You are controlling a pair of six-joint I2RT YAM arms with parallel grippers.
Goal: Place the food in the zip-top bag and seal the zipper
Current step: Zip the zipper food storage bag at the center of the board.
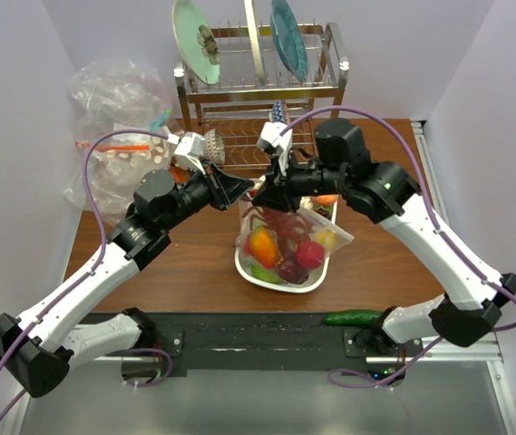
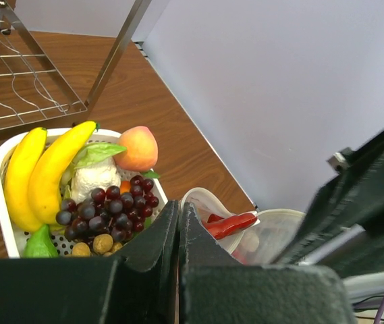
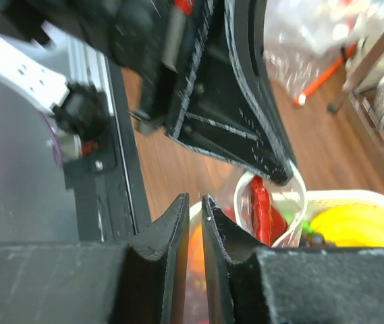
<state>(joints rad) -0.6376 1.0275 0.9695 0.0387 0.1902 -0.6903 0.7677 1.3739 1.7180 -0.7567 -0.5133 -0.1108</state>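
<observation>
The white tray (image 1: 242, 261) holds two bananas (image 2: 43, 175), a pale cabbage (image 2: 92, 177), a peach (image 2: 138, 148), a bunch of dark grapes (image 2: 108, 210), some small nuts (image 2: 93, 247) and a green piece (image 2: 40, 244), all loose and outside the bag. The dotted bag (image 1: 323, 228) stands up from the near part of the tray. Its lower end rests there and its mouth is raised between the two arms. Through the film an orange mango (image 1: 262, 243) and a dark red apple (image 1: 308, 253) show near the bottom, with other small pieces too crowded to tell apart. A red lobster (image 3: 259, 208) stands just inside the mouth. The mouth gapes in a rounded loop, not sealed. The left gripper (image 2: 179, 209) is clenched, fingers pressed flat together, and its tips meet the mouth rim and pinch the bag there. The right gripper (image 3: 193, 206) hangs just beside the same opening on the near side, with the lobster and rim a little off to one side of its tips. Its fingers stand a narrow slit apart with nothing between them. At the back stand a wire rack (image 1: 258, 91) with plates and a bulky clear bag (image 1: 112, 91). A green cucumber (image 1: 353, 317) lies at the table's near edge.
</observation>
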